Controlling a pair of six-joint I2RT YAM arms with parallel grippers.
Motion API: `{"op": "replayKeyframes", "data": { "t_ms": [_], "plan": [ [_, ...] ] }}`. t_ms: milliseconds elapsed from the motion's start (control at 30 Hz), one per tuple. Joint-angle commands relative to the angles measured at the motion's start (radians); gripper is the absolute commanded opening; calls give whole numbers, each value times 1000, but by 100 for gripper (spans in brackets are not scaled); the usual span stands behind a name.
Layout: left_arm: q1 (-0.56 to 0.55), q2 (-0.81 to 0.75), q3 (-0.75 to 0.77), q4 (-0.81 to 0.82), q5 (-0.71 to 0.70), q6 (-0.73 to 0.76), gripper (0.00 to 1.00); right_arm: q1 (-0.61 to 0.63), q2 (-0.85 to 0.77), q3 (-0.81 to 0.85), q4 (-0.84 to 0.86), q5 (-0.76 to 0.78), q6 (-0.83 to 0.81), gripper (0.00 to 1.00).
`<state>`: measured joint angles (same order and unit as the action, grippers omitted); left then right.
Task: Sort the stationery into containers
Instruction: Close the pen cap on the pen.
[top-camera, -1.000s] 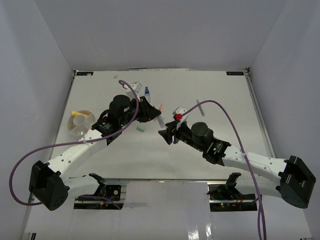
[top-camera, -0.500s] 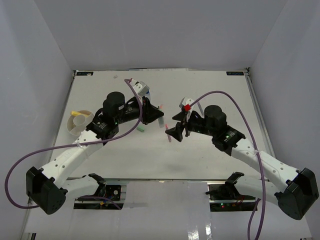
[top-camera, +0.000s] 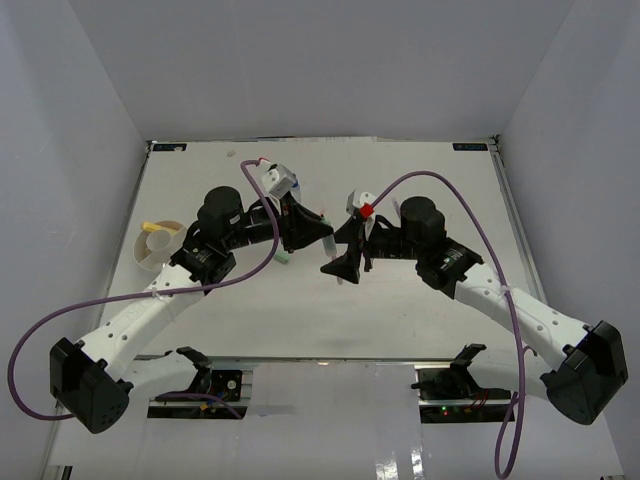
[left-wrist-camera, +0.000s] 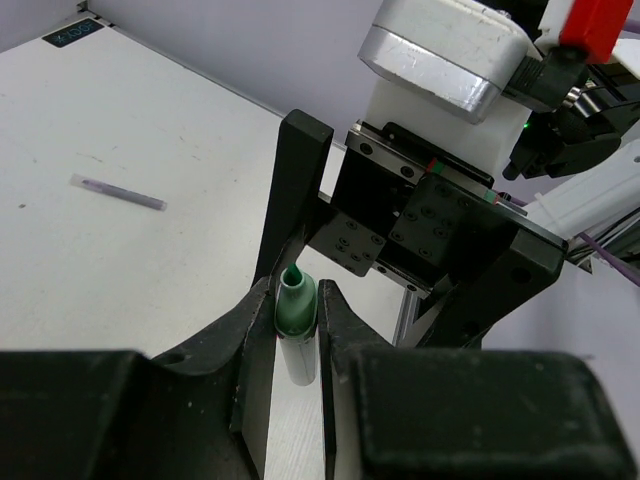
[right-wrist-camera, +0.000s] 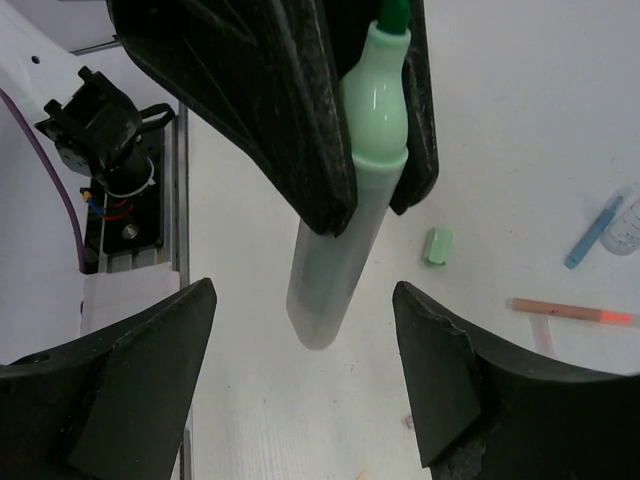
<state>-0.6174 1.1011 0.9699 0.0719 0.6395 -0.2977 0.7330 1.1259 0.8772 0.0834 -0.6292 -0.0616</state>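
My left gripper is shut on a green-capped marker, squeezing it at the cap. The right wrist view shows the marker hanging from those dark fingers, its pale barrel pointing down between my right gripper's spread fingertips, which do not touch it. From above, the left gripper and the open right gripper meet at mid-table around the marker. The white divided dish sits far left with a yellow item in it.
A green eraser, a blue pen and an orange pen lie on the table beyond the marker. A thin purple pen lies further off. Purple cables arc over both arms.
The right arm swung left and up to face the left gripper, and its jaws opened wide. The left gripper lifted slightly with the marker still pinched.
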Motion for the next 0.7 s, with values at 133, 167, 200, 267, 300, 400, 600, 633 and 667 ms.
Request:
{"op": "replayKeyframes", "data": {
  "t_ms": [133,167,200,267,300,400,600,633,667],
  "plan": [
    [-2,-33,-22,62,39,-15,20,-3,14,62,84,-61,39,74],
    [-2,-35,-26,68,38,-15,20,-3,14,60,93,-63,43,73],
    [-2,-35,-31,72,38,-17,20,-3,17,60,105,-64,52,72],
    [-1,-38,-37,91,38,-23,20,-1,20,62,118,-67,54,70],
    [-2,-37,-42,98,40,-26,20,-3,23,62,128,-66,54,70],
    [-2,-35,-49,115,46,-37,20,-3,29,62,150,-63,80,67],
    [-2,-40,-62,135,52,-43,21,-1,41,66,170,-63,100,60],
    [-2,-41,-65,140,54,-43,21,-3,41,68,174,-66,105,59],
    [-2,-44,-66,141,55,-44,21,-3,44,69,176,-66,106,58]
  ]
}}
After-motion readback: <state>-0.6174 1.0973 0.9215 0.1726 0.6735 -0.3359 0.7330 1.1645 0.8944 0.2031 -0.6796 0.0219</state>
